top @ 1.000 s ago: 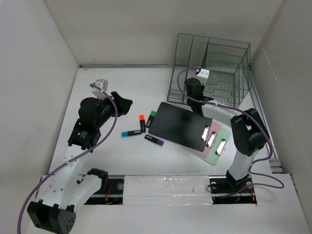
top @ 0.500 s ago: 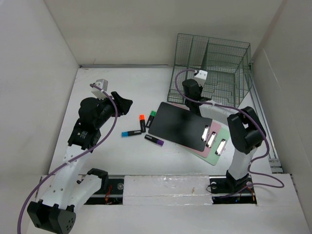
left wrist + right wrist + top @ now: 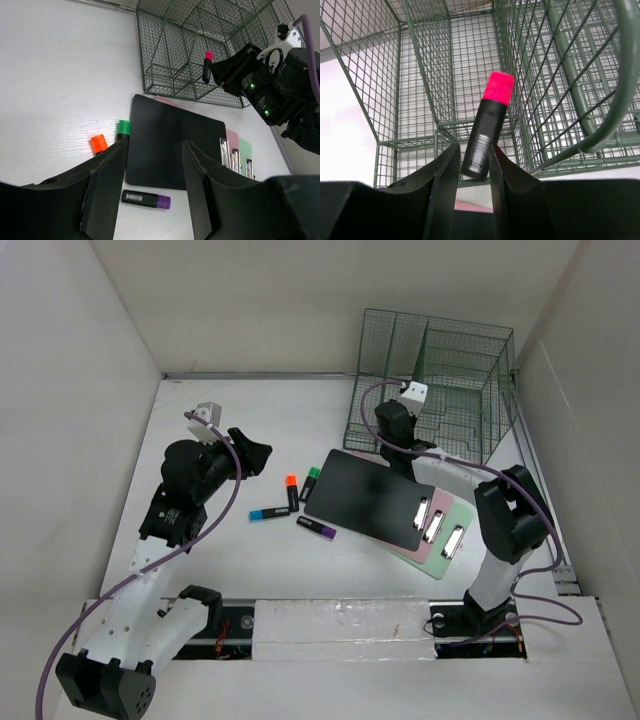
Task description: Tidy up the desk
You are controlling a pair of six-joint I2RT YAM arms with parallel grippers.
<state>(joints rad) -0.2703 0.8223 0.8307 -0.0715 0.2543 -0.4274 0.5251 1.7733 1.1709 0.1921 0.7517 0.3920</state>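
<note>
My right gripper (image 3: 384, 412) (image 3: 472, 155) is shut on a black marker with a pink cap (image 3: 487, 125) (image 3: 206, 65). It holds the marker cap-up at the open front of the green wire rack (image 3: 430, 380) (image 3: 420, 75). My left gripper (image 3: 262, 452) (image 3: 152, 175) hangs open and empty over the left of the white desk (image 3: 230, 420). Below it lie an orange marker (image 3: 292, 492), a green marker (image 3: 311, 481), a blue marker (image 3: 268, 513) and a purple marker (image 3: 316, 528) (image 3: 146, 199). The purple one shows between the left fingers, well under them.
A black clipboard (image 3: 365, 498) (image 3: 172, 140) lies stacked on a pink clipboard (image 3: 432, 540) and a green clipboard (image 3: 462, 525), right of the markers. White walls close in the desk on three sides, and the rack stands in the back right corner.
The right gripper has shifted slightly left with the pink marker, staying at the rack's front. The left arm and the items on the desk have not moved.
</note>
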